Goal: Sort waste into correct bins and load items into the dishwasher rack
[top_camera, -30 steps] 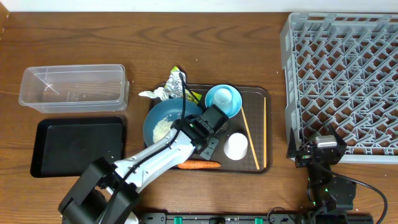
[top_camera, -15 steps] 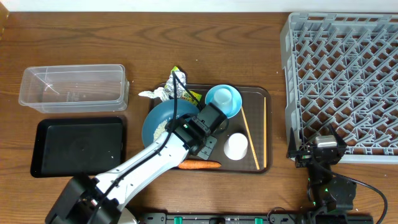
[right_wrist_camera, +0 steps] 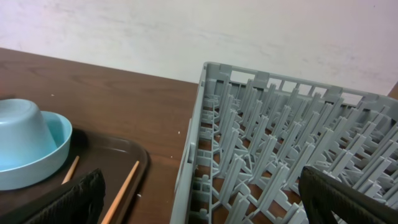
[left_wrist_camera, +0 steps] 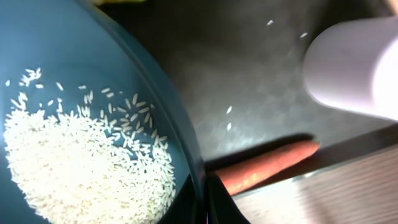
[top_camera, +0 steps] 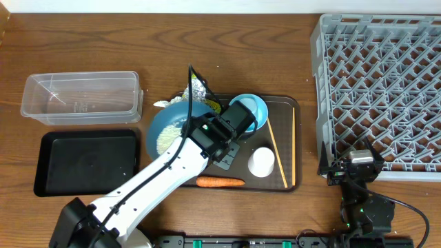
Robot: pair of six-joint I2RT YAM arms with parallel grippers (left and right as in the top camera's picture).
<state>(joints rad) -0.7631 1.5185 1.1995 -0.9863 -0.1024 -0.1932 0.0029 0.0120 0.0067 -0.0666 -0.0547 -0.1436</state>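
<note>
bowl: large dark blue bowl (top_camera: 164,122), rice heap (top_camera: 165,140) inside, at left edge of brown serving tray (top_camera: 289,110)
left gripper (top_camera: 204,131): my fingers clamped tight on bowl's right rim
carrot (top_camera: 220,182): on tray, near bowl
right gripper (top_camera: 352,167): my fingers spread wide, empty, by dishwasher rack (top_camera: 386,83) front corner

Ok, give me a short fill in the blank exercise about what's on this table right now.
1. The left jaws are shut on the rim of the big blue bowl, which holds white ____.
2. The carrot lies on the brown ____.
3. The pale blue cup sits ____ in the small bowl.
4. The right jaws stand ____.
Missing words: rice; tray; upside down; open.
</note>
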